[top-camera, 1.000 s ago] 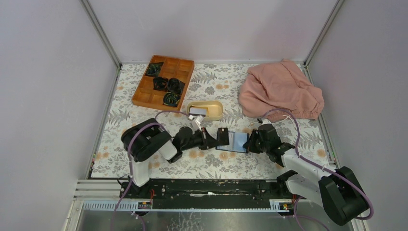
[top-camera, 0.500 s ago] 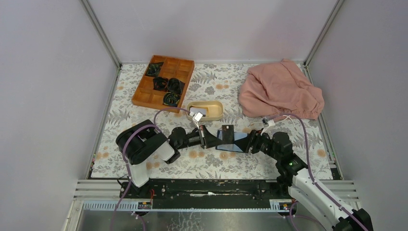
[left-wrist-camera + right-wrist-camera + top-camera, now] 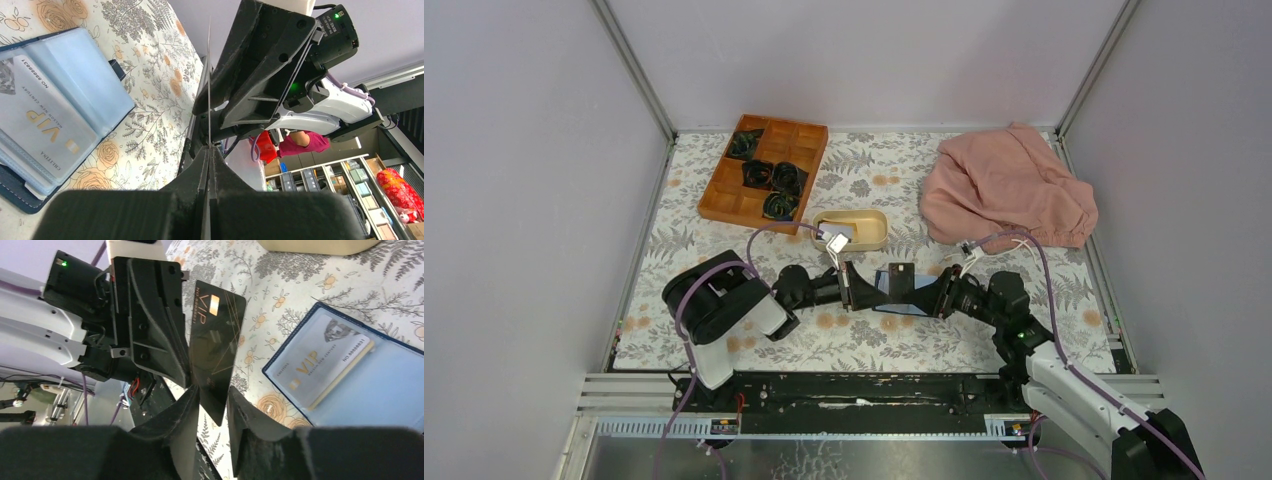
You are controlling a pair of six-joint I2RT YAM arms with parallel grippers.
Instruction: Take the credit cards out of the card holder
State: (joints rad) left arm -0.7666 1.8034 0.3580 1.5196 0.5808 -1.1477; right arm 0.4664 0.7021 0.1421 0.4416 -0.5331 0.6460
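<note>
— Since a second ago, your right arm has swung its elbow out toward the near right corner and now stretches forward. Your right gripper (image 3: pixel 934 297) has come up against the black card (image 3: pixel 215 345), which has shifted slightly toward it.

— Who has the card?

— Your left gripper (image 3: pixel 207 150). Its fingers are pressed together on one end of the card. The card stands out of them edge-on in the left wrist view, clear of the worktop (image 3: pixel 864 340).

— And my right one?

— Its fingers (image 3: pixel 186 410) straddle the card's lower corner. They do not pinch it but only flank it.

— Where is the card holder?

— The card holder (image 3: pixel 911 298) lies open on the worktop between your two grippers, close to the near edge and a little right of its middle. A pale card (image 3: pixel 40 125) printed VIP sits in one of its light blue pockets.

— What else is around?

— A beige dish (image 3: pixel 869 240) stands just beyond your left gripper, toward the far edge. A wooden tray (image 3: pixel 764 170) with dark items in some compartments lies near the far left corner, and a pink cloth (image 3: pixel 1004 190) is heaped by the far right corner.
</note>
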